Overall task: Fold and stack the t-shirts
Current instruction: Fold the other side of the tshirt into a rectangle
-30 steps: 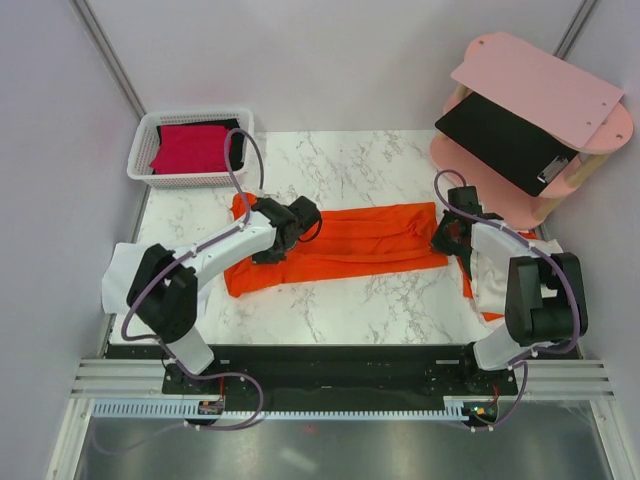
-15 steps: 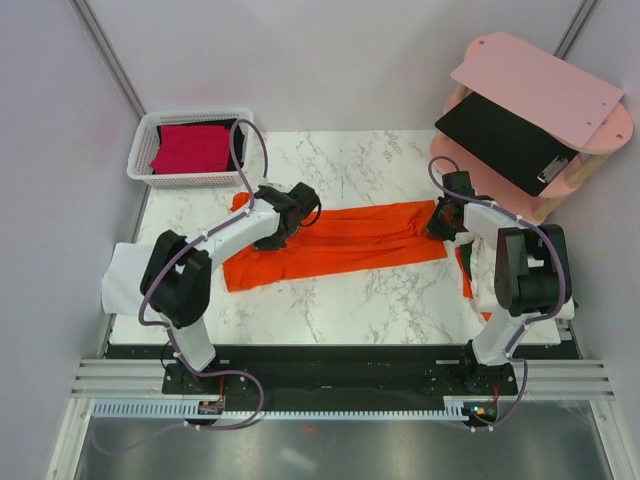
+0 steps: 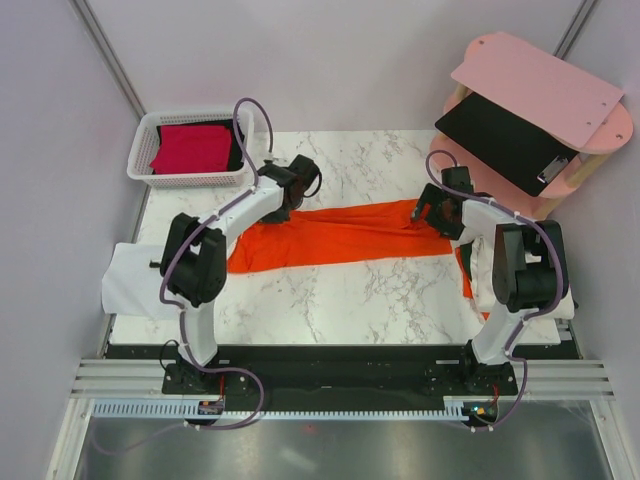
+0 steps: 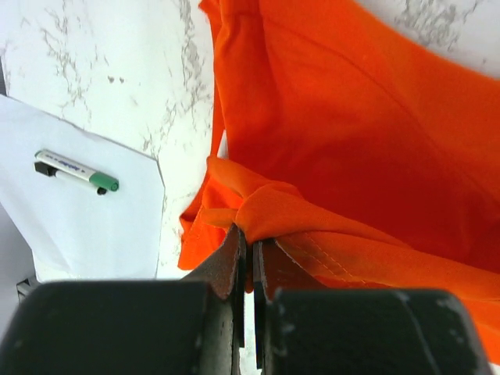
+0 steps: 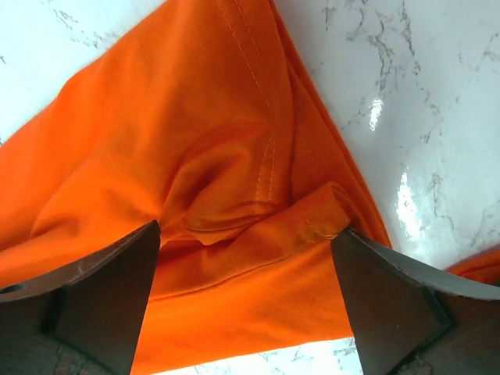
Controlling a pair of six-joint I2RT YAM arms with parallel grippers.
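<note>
The orange shirt (image 3: 350,235) lies on the marble desk (image 3: 350,300) as a long, narrow band. It runs from the left, near the white sheet (image 3: 125,290), up to the far right beside the pink shelf (image 3: 540,80). Its left end is wider and sits nearer; its right end narrows.

The left arm (image 3: 235,215) reaches to the far left part of the band. In its wrist view the left jaws are pressed together on a bunched fold of the orange shirt (image 4: 351,117), and the cloth rises into a small knot at their tips. Past the fold, the sheet (image 4: 94,226) carries a green-capped pen (image 4: 76,171).

The right arm (image 3: 490,225) bends in over the band's right end. The right jaws are spread wide, one on each side of a crumpled, stitched hem of the orange shirt (image 5: 195,156), with nothing clamped between them. Whether their tips touch the cloth cannot be told.

A white basket (image 3: 190,182) stands at the far left corner. It holds a folded crimson shirt (image 3: 190,148), and a black shirt (image 3: 237,150) shows along its right side. A black clipboard (image 3: 500,140) lies on the shelf's lower level.
</note>
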